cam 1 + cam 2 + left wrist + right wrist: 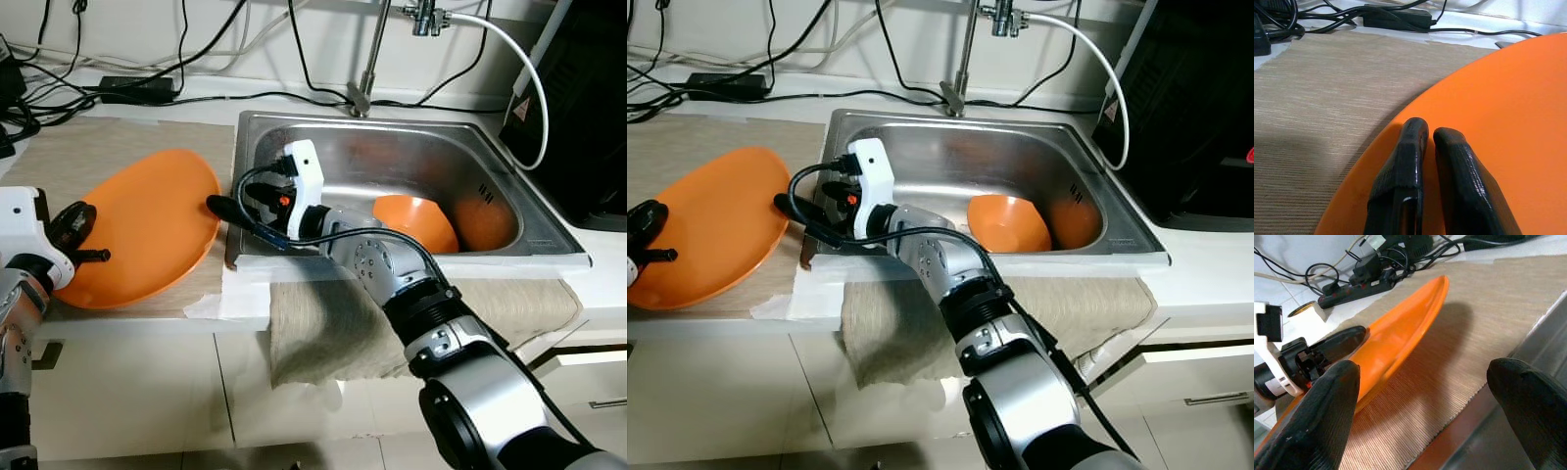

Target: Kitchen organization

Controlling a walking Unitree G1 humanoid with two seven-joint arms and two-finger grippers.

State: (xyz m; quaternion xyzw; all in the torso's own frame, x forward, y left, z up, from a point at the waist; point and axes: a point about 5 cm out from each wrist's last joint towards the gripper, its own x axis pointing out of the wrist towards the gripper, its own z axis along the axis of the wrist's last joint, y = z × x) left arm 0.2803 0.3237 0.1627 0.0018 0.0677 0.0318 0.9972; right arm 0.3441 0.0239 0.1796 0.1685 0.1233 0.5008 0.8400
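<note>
My left gripper [1422, 134] is pressing on the left side of the orange plate [147, 220], tilted on the counter mat [78, 157]. My right gripper [1425, 396] hangs spread wide at the sink's [529, 196] left edge; an orange bowl [416, 220] sits in the basin.

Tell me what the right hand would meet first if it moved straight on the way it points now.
Most likely the tilted orange plastic plate, pressed on at its far side by the left hand. The open right hand points at it across the beige mat; depth is unclear.
</note>
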